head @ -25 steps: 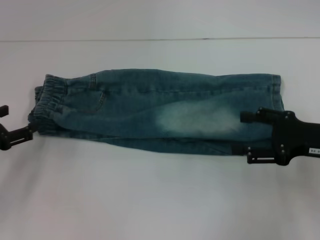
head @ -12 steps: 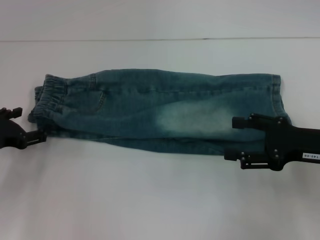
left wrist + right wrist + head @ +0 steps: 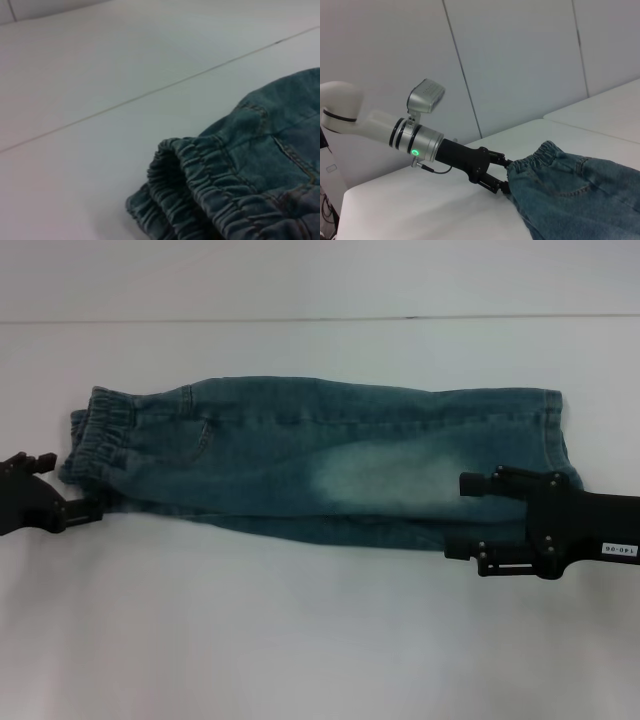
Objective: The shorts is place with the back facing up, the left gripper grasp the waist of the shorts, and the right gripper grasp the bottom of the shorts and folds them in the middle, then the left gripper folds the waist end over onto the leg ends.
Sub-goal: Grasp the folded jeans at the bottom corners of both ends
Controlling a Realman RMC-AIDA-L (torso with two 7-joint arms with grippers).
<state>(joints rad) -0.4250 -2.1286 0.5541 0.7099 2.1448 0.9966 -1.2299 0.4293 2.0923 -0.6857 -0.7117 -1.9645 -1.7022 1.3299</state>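
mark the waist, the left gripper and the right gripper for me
the waist [image 3: 100, 435], head view, on the gathered elastic band.
the left gripper [image 3: 72, 485], head view, between its fingertips at the waist.
the right gripper [image 3: 458, 515], head view, between its two fingertips.

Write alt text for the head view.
Blue-green washed denim shorts, folded lengthwise, lie across a white table, ruffled elastic waist on the left. The black left gripper reaches that waist; the black right gripper, jaws open, straddles the hemmed leg ends.
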